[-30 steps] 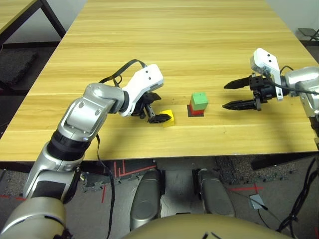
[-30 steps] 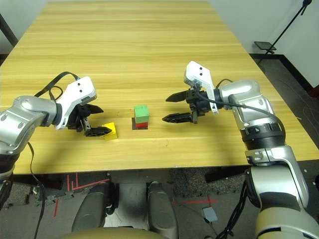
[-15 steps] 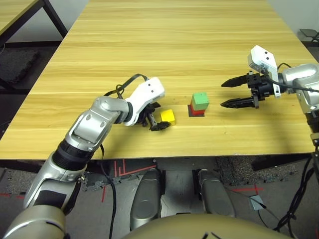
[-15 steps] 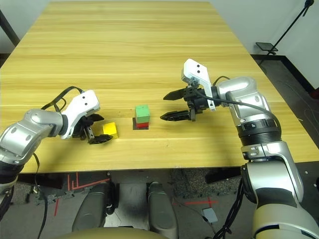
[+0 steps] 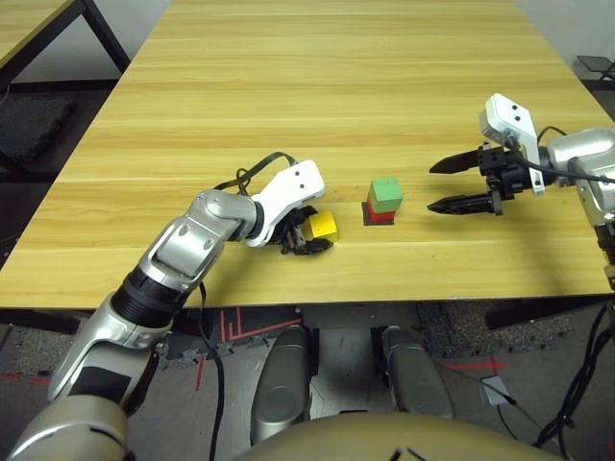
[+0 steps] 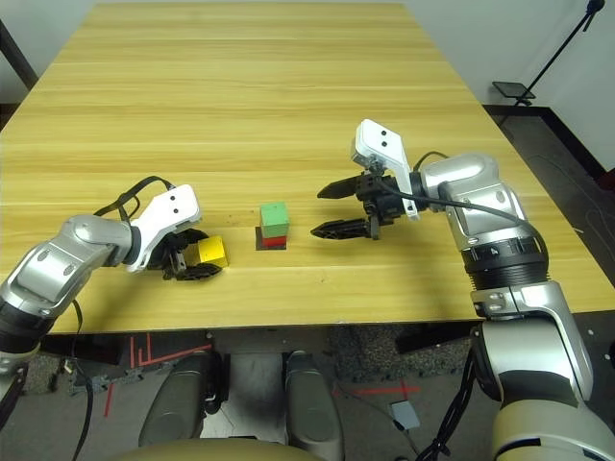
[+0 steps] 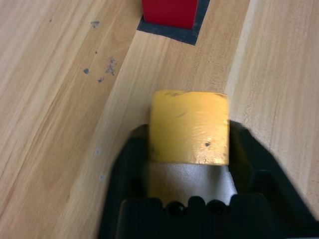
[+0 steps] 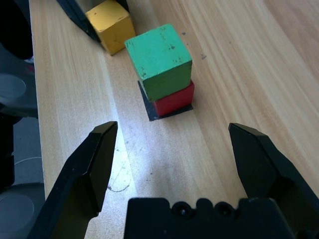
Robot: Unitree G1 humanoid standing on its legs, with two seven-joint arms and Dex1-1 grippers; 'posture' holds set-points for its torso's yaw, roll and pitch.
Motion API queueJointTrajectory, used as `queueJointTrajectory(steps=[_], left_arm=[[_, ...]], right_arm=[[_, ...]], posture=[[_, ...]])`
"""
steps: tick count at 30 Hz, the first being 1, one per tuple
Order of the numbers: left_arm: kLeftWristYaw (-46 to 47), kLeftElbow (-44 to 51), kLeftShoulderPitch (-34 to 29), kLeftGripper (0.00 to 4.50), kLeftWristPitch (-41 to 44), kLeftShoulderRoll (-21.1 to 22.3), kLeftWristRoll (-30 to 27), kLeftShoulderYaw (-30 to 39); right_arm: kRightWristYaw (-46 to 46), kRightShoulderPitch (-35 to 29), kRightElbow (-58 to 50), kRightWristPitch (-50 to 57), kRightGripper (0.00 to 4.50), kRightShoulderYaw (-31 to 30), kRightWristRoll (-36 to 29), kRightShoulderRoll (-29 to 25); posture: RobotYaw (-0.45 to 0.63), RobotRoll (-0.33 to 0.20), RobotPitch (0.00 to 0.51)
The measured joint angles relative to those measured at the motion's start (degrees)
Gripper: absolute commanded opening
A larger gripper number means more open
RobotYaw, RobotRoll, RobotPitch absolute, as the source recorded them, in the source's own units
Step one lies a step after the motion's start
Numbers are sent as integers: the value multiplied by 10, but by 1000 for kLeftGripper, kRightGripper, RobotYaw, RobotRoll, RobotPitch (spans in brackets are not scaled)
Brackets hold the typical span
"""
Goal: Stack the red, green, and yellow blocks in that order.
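The green block (image 5: 385, 194) sits on the red block (image 5: 381, 215), which stands on a flat black square patch (image 8: 149, 112) near the table's front middle. Just left of that stack, the yellow block (image 5: 324, 227) rests on the table. My left gripper (image 5: 314, 233) is closing on it, one black finger (image 7: 129, 149) at each side. My right gripper (image 5: 431, 187) hovers open to the right of the stack, its fingers wide apart, pointing at the stack with nothing between them.
The wooden table (image 5: 336, 86) stretches bare behind the blocks. Its front edge runs close below both grippers. A second table corner (image 5: 38, 29) and dark floor lie at the far left.
My left gripper has slid right until its fingers flank the yellow block, and it is closing on the block. The right gripper has barely shifted and stays open.
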State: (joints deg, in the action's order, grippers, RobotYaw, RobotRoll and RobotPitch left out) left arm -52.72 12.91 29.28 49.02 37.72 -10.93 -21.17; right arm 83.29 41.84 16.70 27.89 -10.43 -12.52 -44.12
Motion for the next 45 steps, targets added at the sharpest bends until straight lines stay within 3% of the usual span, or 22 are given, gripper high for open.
queueJointTrajectory(steps=[4, 13, 21, 30, 45], left_arm=[[-7, 1, 14, 2039, 6, 0, -2, -2], [-52, 0, 202, 2039, 79, 7, -35, 5], [-78, -66, 303, 2039, 111, -45, -50, -38], [-88, -169, 337, 2039, 74, -103, -29, -81], [-92, -208, 351, 2039, 65, -144, -7, -90]], right_arm=[[-4, -1, -4, 2, 4500, 2, 0, 0], [-13, -24, -20, 7, 4500, 8, -5, -1], [-34, -47, -42, 13, 4500, 15, -21, 5], [-43, -56, -57, 17, 4500, 19, -23, 6], [-49, -70, -60, 20, 4500, 20, -23, 9]], posture=[[223, -38, 112], [218, 4, 82], [207, 21, 77], [182, 32, 85], [187, 42, 98]])
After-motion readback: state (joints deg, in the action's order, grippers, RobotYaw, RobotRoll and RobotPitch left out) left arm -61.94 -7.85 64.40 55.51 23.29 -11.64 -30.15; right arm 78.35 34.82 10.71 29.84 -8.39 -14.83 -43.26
